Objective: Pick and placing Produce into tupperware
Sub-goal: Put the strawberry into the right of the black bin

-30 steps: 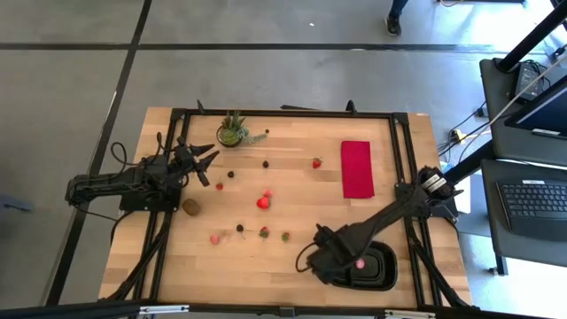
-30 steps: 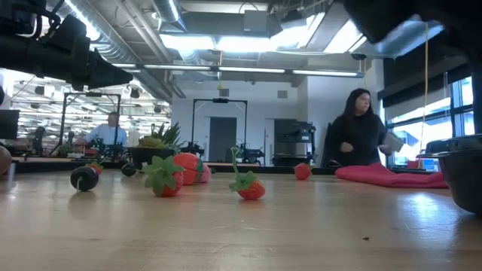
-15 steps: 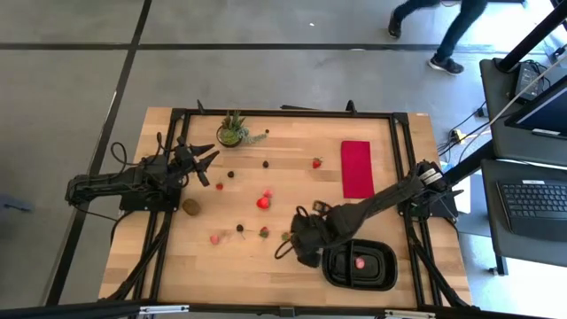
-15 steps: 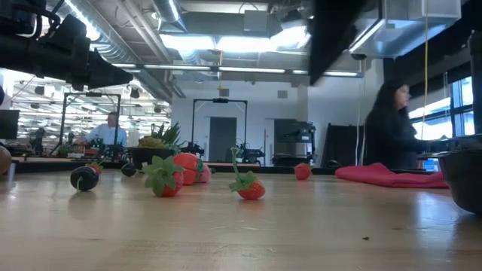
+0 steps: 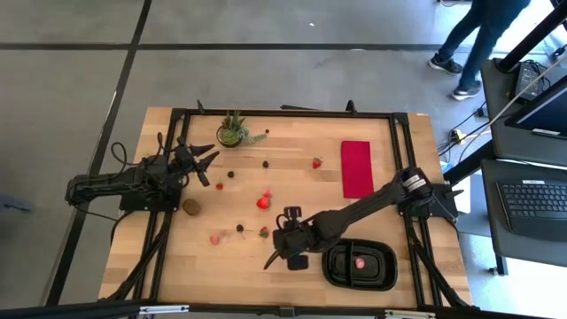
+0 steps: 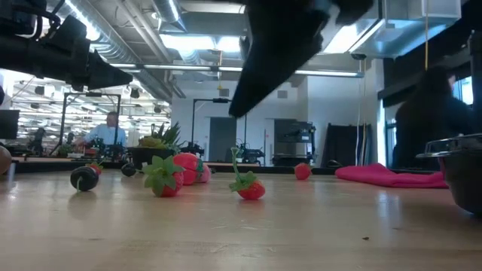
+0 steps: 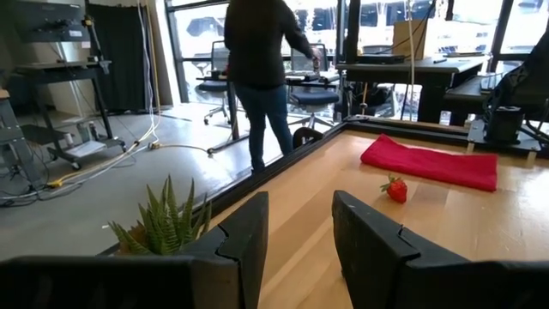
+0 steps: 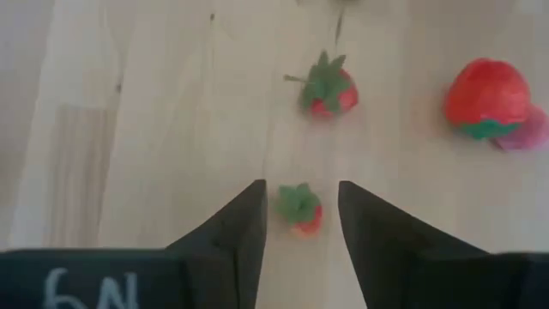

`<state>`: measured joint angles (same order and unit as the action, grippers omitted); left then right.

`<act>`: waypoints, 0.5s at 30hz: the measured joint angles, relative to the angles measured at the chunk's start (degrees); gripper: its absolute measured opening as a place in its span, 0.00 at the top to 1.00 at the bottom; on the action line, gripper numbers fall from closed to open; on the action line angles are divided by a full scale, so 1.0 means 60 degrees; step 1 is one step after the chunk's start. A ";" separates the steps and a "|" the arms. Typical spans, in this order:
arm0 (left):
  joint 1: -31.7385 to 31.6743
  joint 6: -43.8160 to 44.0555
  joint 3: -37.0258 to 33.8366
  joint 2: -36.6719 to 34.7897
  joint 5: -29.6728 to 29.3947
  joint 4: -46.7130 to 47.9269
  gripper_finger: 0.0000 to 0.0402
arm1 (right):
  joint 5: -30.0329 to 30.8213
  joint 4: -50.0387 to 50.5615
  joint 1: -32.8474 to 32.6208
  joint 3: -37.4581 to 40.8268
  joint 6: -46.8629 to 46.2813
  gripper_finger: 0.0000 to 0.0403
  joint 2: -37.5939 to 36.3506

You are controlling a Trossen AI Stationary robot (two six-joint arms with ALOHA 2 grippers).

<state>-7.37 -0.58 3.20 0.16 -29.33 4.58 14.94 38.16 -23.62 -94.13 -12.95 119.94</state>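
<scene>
Tray: one red piece inside. Right gripper fingers apart, empty, strawberry between them. Left gripper parted, empty. Most fruit unplaced.

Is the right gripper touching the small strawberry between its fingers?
Apart. The right wrist view shows wood between the strawberry and both fingers of the right gripper.

Right pincer hangs at the end of its outstretched arm, jaws parted; left pincer waits, jaws parted.
</scene>
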 joint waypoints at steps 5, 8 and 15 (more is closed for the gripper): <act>0.0002 0.0004 0.0000 -0.0001 0.0001 0.0032 0.69 | -0.0124 -0.0199 0.0000 0.0000 0.0053 0.63 0.0451; -0.0001 0.0006 0.0000 -0.0002 0.0001 0.0036 0.69 | -0.0257 -0.0218 0.0000 0.0000 0.0113 0.63 0.0655; 0.0000 0.0007 0.0000 -0.0002 0.0001 0.0043 0.69 | -0.0266 -0.0190 0.0000 0.0000 0.0199 0.70 0.0710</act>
<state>-7.37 -0.54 3.20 0.15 -29.32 4.84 13.34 37.01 -23.62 -94.13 -11.76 124.20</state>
